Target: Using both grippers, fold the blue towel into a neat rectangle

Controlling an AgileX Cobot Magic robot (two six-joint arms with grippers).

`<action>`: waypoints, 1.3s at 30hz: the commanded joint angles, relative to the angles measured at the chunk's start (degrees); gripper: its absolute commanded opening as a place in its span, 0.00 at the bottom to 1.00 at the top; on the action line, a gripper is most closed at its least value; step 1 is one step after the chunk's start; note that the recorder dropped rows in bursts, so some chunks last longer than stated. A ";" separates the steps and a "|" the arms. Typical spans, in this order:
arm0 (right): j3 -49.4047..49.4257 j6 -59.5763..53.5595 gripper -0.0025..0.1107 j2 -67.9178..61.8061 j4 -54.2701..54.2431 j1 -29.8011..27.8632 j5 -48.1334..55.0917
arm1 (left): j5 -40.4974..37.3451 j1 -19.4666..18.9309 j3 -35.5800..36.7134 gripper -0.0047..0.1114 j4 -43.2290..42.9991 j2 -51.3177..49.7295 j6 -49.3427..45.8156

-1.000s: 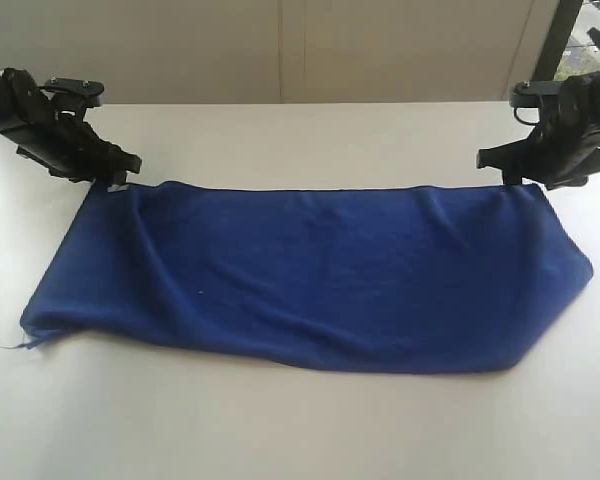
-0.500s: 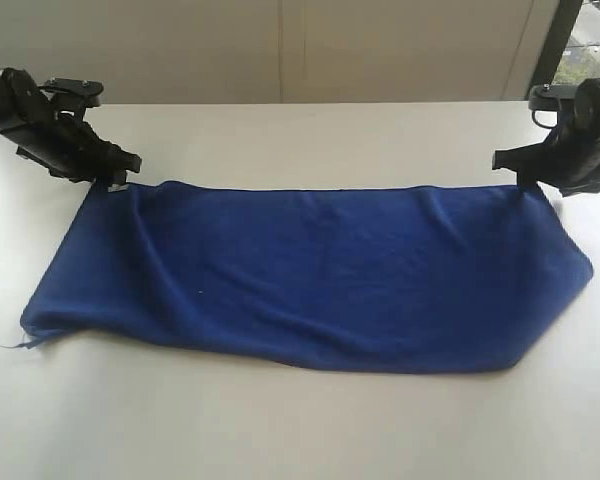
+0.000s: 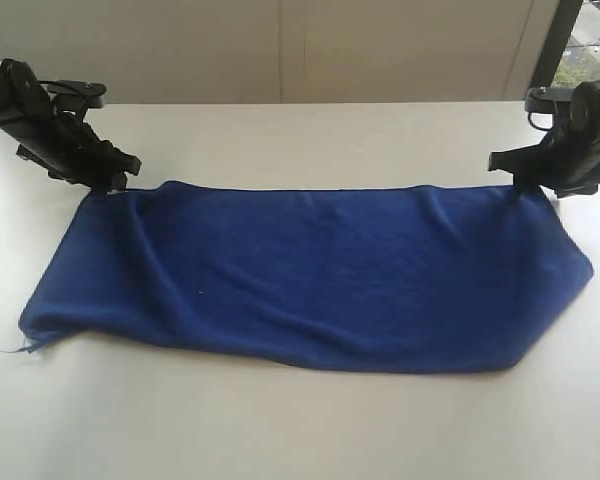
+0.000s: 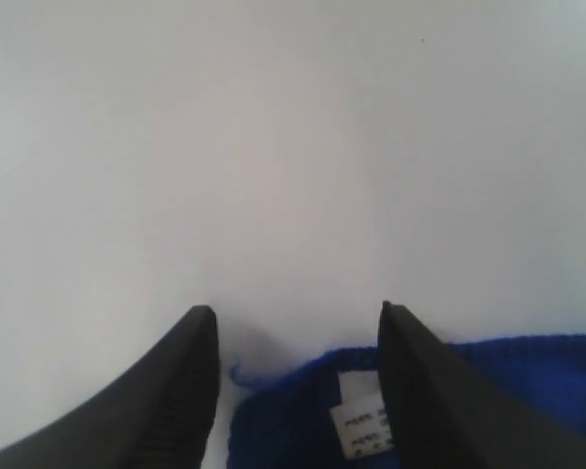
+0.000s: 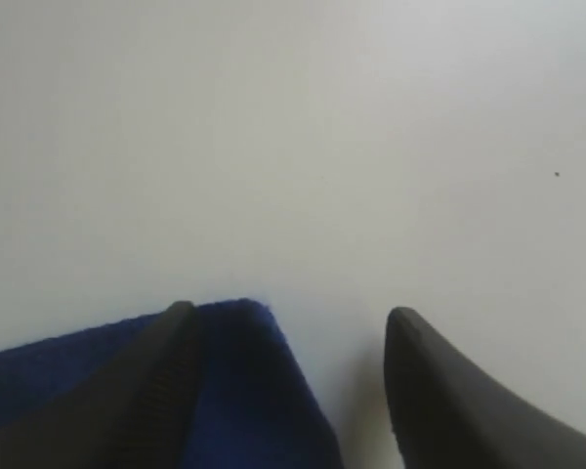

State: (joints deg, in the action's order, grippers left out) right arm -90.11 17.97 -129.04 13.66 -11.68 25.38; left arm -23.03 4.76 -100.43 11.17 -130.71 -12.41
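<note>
**On the white worktop: blue towel spread wide, both grippers parted at its far corners**

Across the middle of the worktop [image 3: 300, 430] the blue towel [image 3: 310, 275] is laid out as a long band running left to right. Its far edge is drawn nearly straight between the two arms, while its near edge is uneven and cut in at a slant on the right. A loose thread [image 3: 5, 348] is seen trailing from the near left corner.

A small white label [image 4: 361, 428] is sewn at the far left corner of the towel. Dark print is carried on it, but the lettering is too blurred to be read. Part of the label is hidden by a finger.

The left gripper [image 4: 298, 313] is held low at that corner with its jaws well apart. The labelled corner lies between them and is not pinched. The right gripper [image 5: 291, 311] is likewise held with its jaws apart at the far right corner. One finger [image 5: 166, 381] is seen against the blue cloth, and the other stands over bare worktop. Whether that finger touches the cloth cannot be told.

In the exterior view both arms are cut off by the frame sides, and their fingertips cannot be made out against the dark brackets.
</note>
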 commanded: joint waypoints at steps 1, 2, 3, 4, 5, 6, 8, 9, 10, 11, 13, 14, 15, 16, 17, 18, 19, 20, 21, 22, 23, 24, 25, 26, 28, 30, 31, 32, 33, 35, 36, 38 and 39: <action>-0.05 0.22 0.40 -0.71 -0.01 -0.26 -0.16 | -3.51 -0.12 0.40 0.46 -0.08 -0.03 0.23; -0.05 0.10 0.34 -0.71 -0.01 -0.26 -0.16 | -3.64 -0.12 0.40 0.43 -0.08 -0.03 0.23; -0.05 0.10 0.28 -0.71 -0.01 -0.26 -0.16 | -3.76 -0.12 0.40 0.39 -0.17 -0.03 0.23; -0.05 0.10 0.21 -0.71 -0.01 -0.26 -0.16 | -3.76 -0.12 0.40 0.34 -0.17 -0.03 0.23; -0.05 0.10 0.15 -0.71 -0.01 -0.26 -0.16 | -3.76 -0.12 0.40 0.31 -0.17 -0.03 0.23; -0.05 0.10 0.10 -0.71 -0.01 -0.26 -0.16 | -3.76 -0.12 0.40 0.26 -0.17 -0.03 0.23; -0.05 0.10 0.02 -0.71 -0.01 -0.26 -0.16 | -4.03 -0.12 0.40 0.18 -0.17 -0.03 0.23; -0.05 0.10 0.02 -0.71 -0.01 -0.26 -0.16 | -4.18 -0.12 0.40 0.13 -0.17 -0.03 0.23; -0.05 0.10 0.02 -0.71 -0.01 -0.26 -0.28 | -4.18 -0.12 0.40 0.09 -0.17 -0.03 0.23; -0.05 0.10 0.02 -0.71 -0.01 -0.26 -0.28 | -4.18 -0.12 0.40 0.06 -0.17 -0.03 0.23; -0.05 0.10 0.02 -0.71 -0.01 -0.26 -0.15 | -4.18 -0.12 0.40 0.04 -0.17 -0.03 0.10; -0.05 0.10 0.02 -0.44 -0.01 -0.26 -0.02 | -4.08 -0.12 0.40 0.04 -0.17 -0.03 0.10; -0.05 0.10 0.02 -0.05 -0.01 -0.26 0.09 | -4.08 -0.12 0.40 0.04 -0.17 0.19 0.10; -0.05 0.10 0.02 0.33 -0.01 -0.26 0.13 | -4.08 -0.12 0.40 0.04 -0.17 0.46 0.10; -0.05 0.10 0.02 0.86 -0.01 -0.26 0.22 | -4.08 -0.12 0.40 0.04 -0.17 0.74 0.10; -0.05 0.10 0.02 1.48 -0.01 -0.26 0.22 | -4.08 -0.12 0.40 0.04 -0.17 1.33 0.10; -0.05 0.10 0.02 2.26 -0.01 -0.26 0.33 | -4.08 -0.12 0.40 0.04 -0.17 1.78 0.10; -0.05 0.10 0.02 2.89 -0.01 -0.26 0.54 | -4.08 -0.12 0.40 0.04 -0.17 2.41 0.10; -0.05 0.10 0.02 3.76 0.23 -0.26 0.70 | -4.20 -0.12 0.40 0.04 -0.17 3.41 0.10; -0.05 0.10 0.02 4.69 0.22 -0.26 1.12 | -4.33 -0.12 0.40 0.04 -0.17 4.14 0.10; 0.06 0.10 0.02 5.68 0.22 -0.26 1.38 | -4.42 -0.12 0.40 0.04 -0.17 5.11 0.10; 0.56 0.10 0.02 6.76 0.22 -0.26 1.39 | -4.73 -0.12 0.40 0.04 -0.17 6.12 0.10; 1.12 -0.02 0.02 7.89 0.22 -0.26 1.56 | -5.12 -0.12 0.40 0.04 -0.17 7.00 0.10; 1.73 -0.27 0.02 9.06 0.22 -0.26 2.02 | -5.74 -0.12 0.40 0.04 -0.17 7.80 0.10; 2.90 -0.27 0.02 11.03 0.22 -0.26 3.41 | -7.82 -0.12 0.40 0.04 -0.17 9.19 0.10; 4.60 -0.27 0.02 13.37 0.22 -0.26 3.69 | -9.74 -0.12 0.50 0.04 -0.17 10.83 0.10; 5.80 -0.27 0.02 15.02 0.22 -0.26 3.69 | -10.30 -0.02 0.82 0.04 -0.17 11.72 0.10; 7.24 -0.27 0.02 16.83 0.22 -0.26 3.69 | -10.74 -0.02 1.40 0.04 -0.04 13.08 0.10; 8.77 -0.27 0.02 18.92 0.22 -0.26 3.69 | -10.86 -0.02 2.28 0.04 0.33 14.66 0.10; 12.26 -0.27 0.02 23.69 0.22 -0.26 3.16 | -11.02 -0.02 4.54 0.04 0.30 18.30 0.10; 13.77 -0.27 0.02 25.80 0.22 -0.26 3.04 | -11.18 -0.02 6.11 0.04 0.30 20.29 0.10; 17.72 -0.27 0.02 31.51 0.22 -0.26 3.04 | -11.18 -0.02 9.70 0.04 0.30 24.38 -0.15; 19.38 -0.27 0.02 33.93 0.22 -0.26 3.04 | -11.01 -0.02 11.98 0.04 0.30 26.80 -0.15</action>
State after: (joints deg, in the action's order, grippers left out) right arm -74.78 17.97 -101.69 13.33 -11.68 28.74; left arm -32.90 4.76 -92.98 10.91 -110.06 -12.41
